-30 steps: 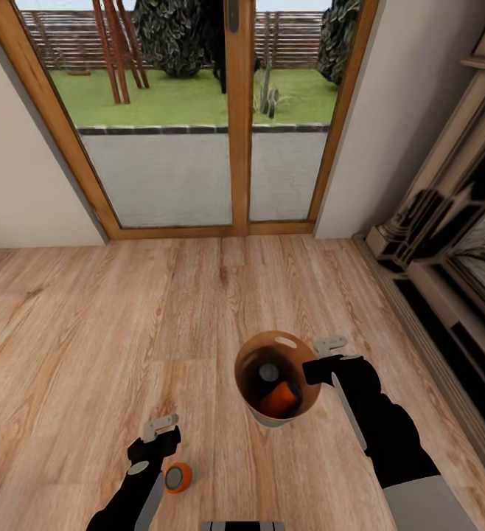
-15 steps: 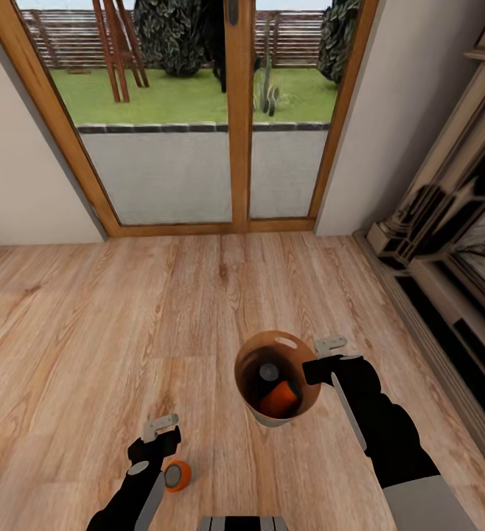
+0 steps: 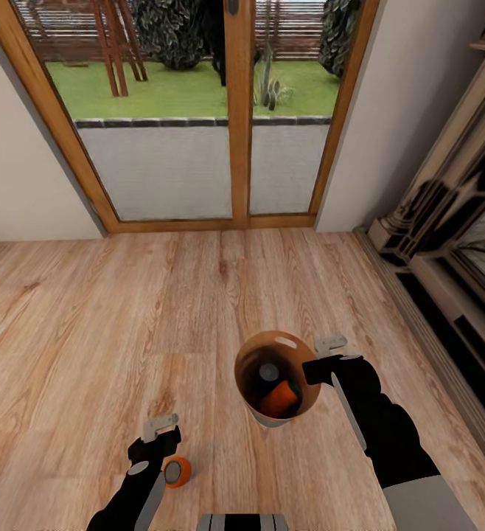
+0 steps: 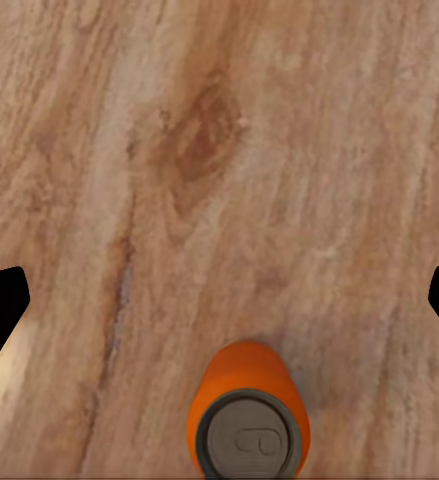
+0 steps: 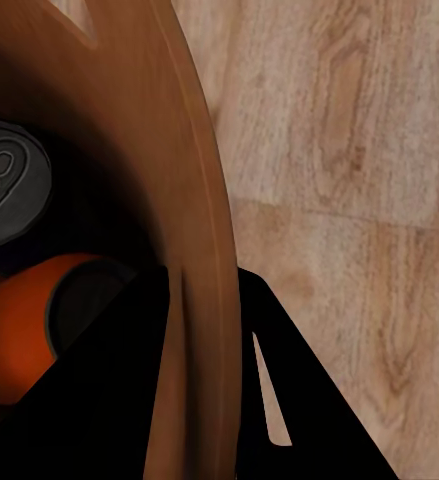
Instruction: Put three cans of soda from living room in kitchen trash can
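Against the pictures from a second ago, the doors and garden sit slightly higher in the head view and the third can has slipped a touch higher beside the left arm, so the camera has tipped or the robot has rolled a little; the arms and bin hold the same places, which suggests carrying, not placing. The right gripper [image 3: 323, 354] has its fingers clenched on the rim of the tash can [image 3: 251, 361], one finger inside the wall and one outside, as the right wrist view shows, and the bin hangs lifted above the plank floor [image 3: 124, 310] of the living room, in front of the wood-framed glass doors [image 3: 235, 110]. Inside it lie 2 cans of soda: one orange can [image 3: 279, 398] on its side and another [image 5: 4, 190] showing its grey top. The third can [image 3: 175, 472] lies on the floor just beside the left gripper [image 3: 161, 429], whose fingers are released and spread wide, not touching it. My reading: 2 of 3 are binned, and the kitchen is not yet reached.
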Motion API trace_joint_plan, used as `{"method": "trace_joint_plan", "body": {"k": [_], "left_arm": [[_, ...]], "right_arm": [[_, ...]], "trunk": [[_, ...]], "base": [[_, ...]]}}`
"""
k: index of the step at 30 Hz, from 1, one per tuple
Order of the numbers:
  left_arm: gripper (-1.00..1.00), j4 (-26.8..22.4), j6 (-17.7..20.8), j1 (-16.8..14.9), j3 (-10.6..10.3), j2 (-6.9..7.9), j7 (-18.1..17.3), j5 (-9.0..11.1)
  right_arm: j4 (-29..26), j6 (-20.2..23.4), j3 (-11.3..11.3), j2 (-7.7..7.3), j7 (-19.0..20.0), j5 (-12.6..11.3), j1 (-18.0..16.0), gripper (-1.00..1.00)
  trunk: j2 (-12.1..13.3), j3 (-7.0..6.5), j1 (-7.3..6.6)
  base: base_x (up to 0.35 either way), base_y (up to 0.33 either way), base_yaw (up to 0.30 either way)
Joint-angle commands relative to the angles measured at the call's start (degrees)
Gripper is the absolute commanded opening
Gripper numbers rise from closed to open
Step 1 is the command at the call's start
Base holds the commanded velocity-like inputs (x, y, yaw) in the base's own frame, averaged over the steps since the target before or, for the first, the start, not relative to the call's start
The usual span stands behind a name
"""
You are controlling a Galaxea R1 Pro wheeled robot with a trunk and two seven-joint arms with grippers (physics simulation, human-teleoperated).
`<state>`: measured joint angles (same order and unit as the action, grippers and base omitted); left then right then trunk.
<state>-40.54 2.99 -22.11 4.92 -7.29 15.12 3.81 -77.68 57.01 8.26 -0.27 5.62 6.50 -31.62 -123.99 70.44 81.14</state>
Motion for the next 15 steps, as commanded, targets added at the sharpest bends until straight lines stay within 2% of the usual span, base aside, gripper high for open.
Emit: {"method": "trace_joint_plan", "body": {"k": [1,15], "left_arm": [[1.00,0.01,0.00,0.02,0.00,0.00,0.00,0.00],[1.00,0.02,0.00,0.00,-0.09,0.00,-0.02,-0.03]], "right_arm": [[-0.02,0.03,0.01,0.01,0.18,-1.05,-0.02,-1.00],[-0.02,0.03,-0.05,0.01,0.18,-1.05,-0.02,-1.00]], "trunk": [[0.00,0.09,-0.01],[0.00,1.39,-0.01]], "base": [[0.000,0.000,0.000],[0.000,0.000,0.000]]}}
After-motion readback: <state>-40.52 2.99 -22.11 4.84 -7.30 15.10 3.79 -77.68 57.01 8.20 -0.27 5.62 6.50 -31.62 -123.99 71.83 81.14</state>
